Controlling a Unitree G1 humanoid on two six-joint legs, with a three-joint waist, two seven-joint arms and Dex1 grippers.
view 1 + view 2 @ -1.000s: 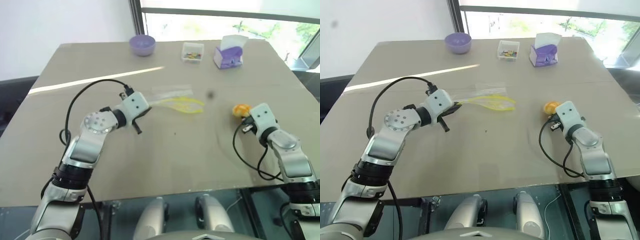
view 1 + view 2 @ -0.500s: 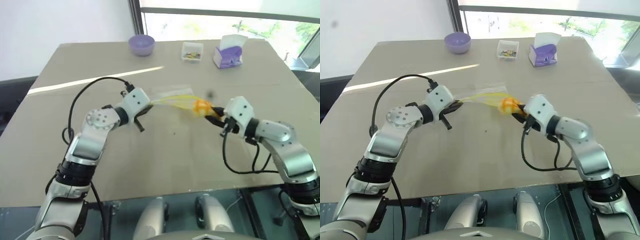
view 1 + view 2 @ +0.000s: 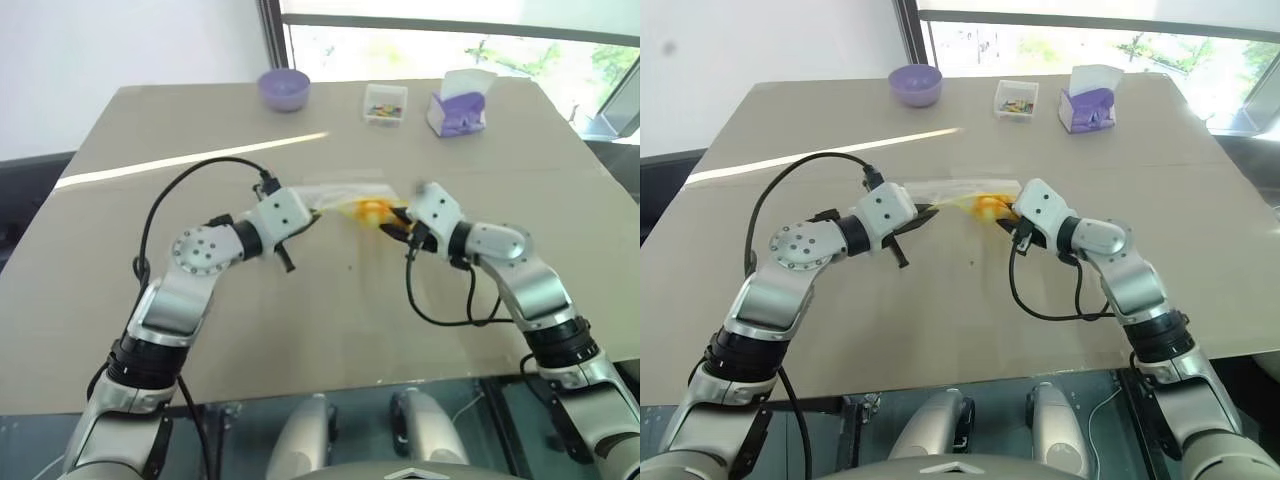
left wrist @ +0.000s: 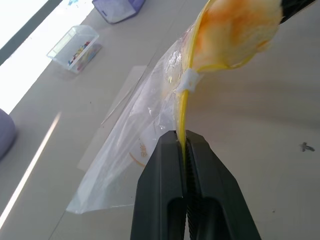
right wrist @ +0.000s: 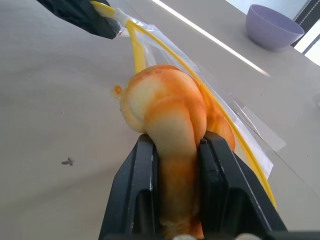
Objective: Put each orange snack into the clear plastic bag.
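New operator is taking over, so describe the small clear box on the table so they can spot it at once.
Look along the far edge of the tan table, by the window. The small clear box sits there between a purple bowl and a purple-and-white tissue box. It alone is see-through, with colourful bits inside.

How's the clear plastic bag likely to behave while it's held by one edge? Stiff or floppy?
Probably floppy: the clear plastic bag sags and wrinkles away from the left gripper, which is shut on its yellow seal strip. Likely very light, since a thin pinch lifts that edge. The mouth may not stay open unaided; the strip bows around the orange snack in the right gripper.
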